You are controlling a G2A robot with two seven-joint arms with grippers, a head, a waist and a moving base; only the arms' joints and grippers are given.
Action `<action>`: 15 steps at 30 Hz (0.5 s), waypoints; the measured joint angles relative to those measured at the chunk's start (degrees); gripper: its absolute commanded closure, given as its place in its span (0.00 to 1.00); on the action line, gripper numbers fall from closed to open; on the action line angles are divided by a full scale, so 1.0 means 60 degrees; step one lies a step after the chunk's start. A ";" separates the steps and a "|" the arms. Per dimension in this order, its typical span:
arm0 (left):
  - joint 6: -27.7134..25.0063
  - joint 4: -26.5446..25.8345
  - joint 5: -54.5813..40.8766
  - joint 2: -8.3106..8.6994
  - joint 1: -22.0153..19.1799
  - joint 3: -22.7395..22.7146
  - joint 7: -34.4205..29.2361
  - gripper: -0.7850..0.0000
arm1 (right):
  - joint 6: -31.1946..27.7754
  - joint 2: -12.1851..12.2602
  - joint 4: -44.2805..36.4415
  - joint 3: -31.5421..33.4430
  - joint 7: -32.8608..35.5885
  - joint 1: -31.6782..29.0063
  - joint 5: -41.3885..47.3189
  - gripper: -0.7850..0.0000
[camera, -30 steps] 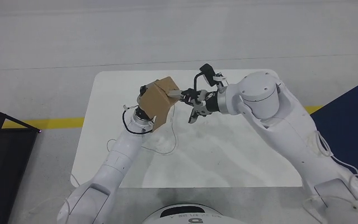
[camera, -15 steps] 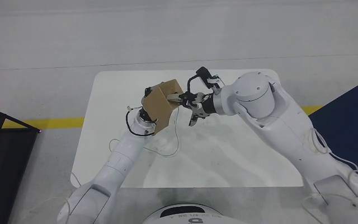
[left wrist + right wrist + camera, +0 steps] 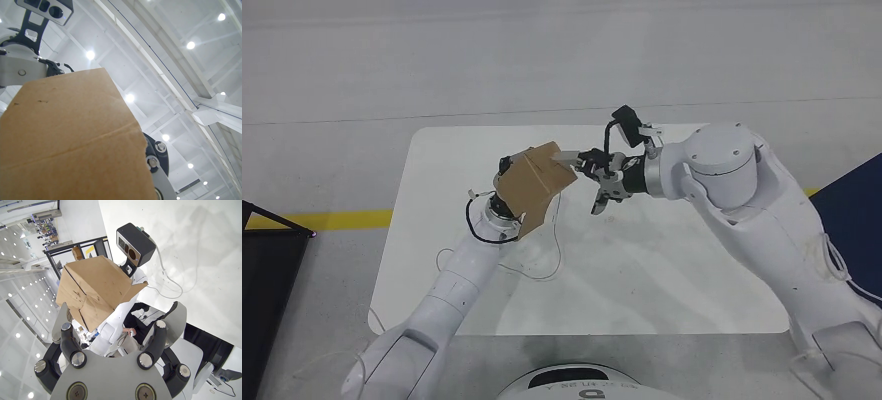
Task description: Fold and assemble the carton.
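A brown cardboard carton (image 3: 534, 178) is held up off the white table (image 3: 662, 280) by my left arm, which comes in from the lower left. In the left wrist view the carton (image 3: 71, 132) covers most of that gripper, and one of its fingers (image 3: 157, 157) shows past the cardboard's edge. My right gripper (image 3: 584, 178) is open just right of the carton, one finger close to its upper corner. In the right wrist view the carton (image 3: 94, 289) hangs in front of the open right gripper (image 3: 119, 313), its end flaps folded shut and one flap (image 3: 138, 287) sticking out sideways.
A thin white cable (image 3: 542, 262) trails over the table beside the left arm. A black frame (image 3: 267, 260) stands off the table's left side. The right and near parts of the table are bare.
My right arm has drawn back to the right, away from the carton's side. The carton has stayed almost in place in the left gripper, turning slightly.
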 measured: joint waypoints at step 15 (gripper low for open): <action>0.0012 -0.0026 -0.0019 0.0037 0.0012 0.0047 0.0012 1.00 | -0.0017 0.0073 -0.0072 0.0268 0.0008 -0.0141 0.0023 0.00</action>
